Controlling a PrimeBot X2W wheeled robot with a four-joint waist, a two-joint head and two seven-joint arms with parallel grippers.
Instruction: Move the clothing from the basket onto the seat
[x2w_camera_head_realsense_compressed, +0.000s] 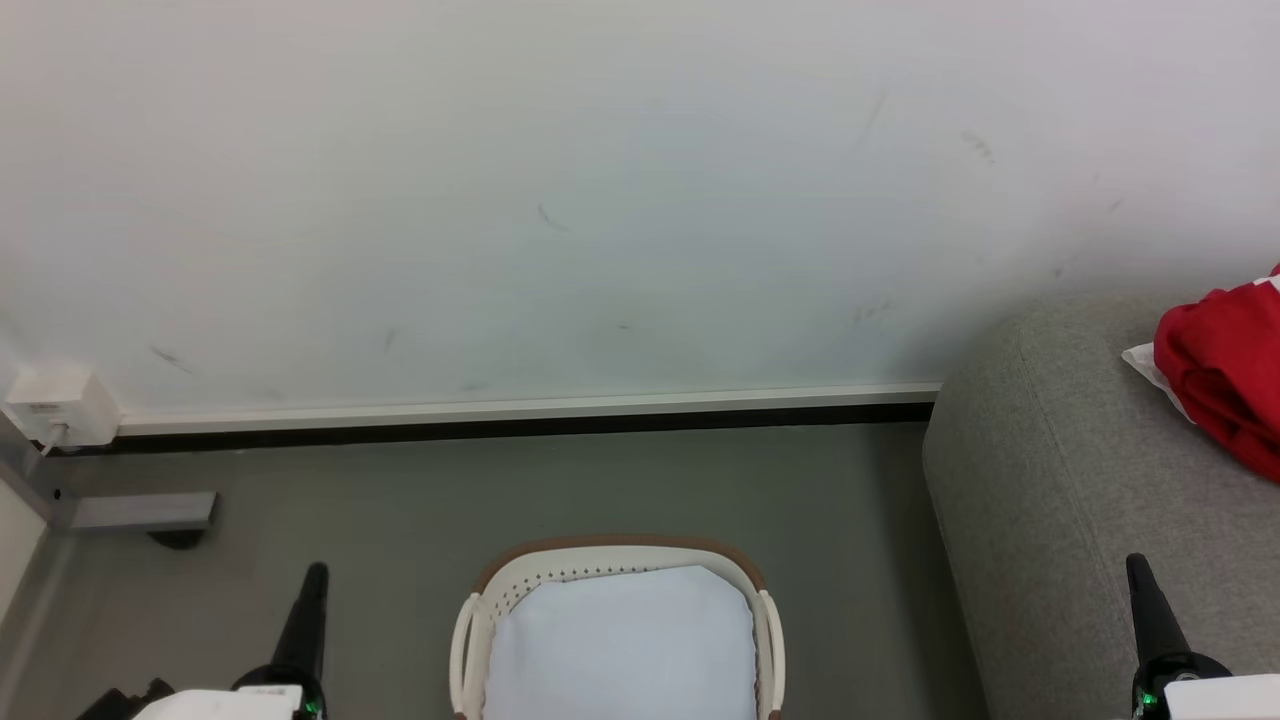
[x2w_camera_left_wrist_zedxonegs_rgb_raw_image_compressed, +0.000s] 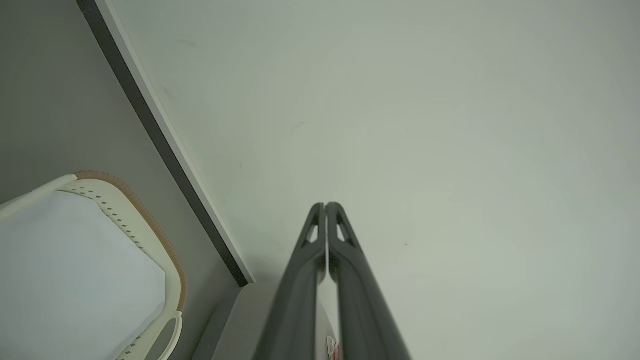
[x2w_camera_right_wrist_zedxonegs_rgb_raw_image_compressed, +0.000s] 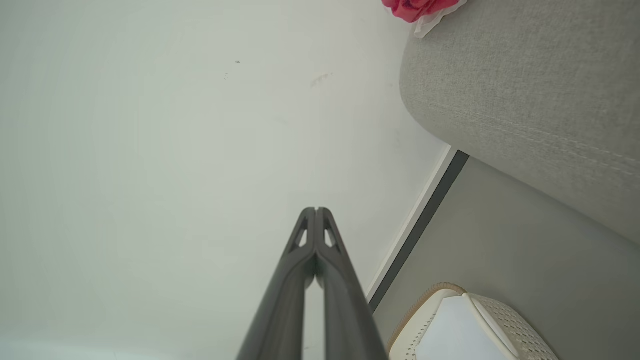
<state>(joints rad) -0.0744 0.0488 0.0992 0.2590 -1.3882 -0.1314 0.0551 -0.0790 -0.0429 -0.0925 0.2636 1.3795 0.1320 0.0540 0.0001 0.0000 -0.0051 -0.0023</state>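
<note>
Grey floor (x2w_camera_head_realsense_compressed: 400, 500), scuffed white wall (x2w_camera_head_realsense_compressed: 600, 200) behind basket (x2w_camera_head_realsense_compressed: 620, 546). White sheet (x2w_camera_head_realsense_compressed: 620, 650) inside basket. Right of basket: grey seat (x2w_camera_head_realsense_compressed: 1080, 480) bearing crumpled red clothing (x2w_camera_head_realsense_compressed: 1220, 370), white trim. Clenched, empty: left gripper (x2w_camera_head_realsense_compressed: 317, 572), right gripper (x2w_camera_head_realsense_compressed: 1137, 564).

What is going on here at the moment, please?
Nothing is being handled right now. The bright red fabric clothing lies on the large light grey upholstered sofa. The oval cream-white plastic basket with a brown rim holds a plain white sheet. The left gripper and right gripper are both shut and empty.
</note>
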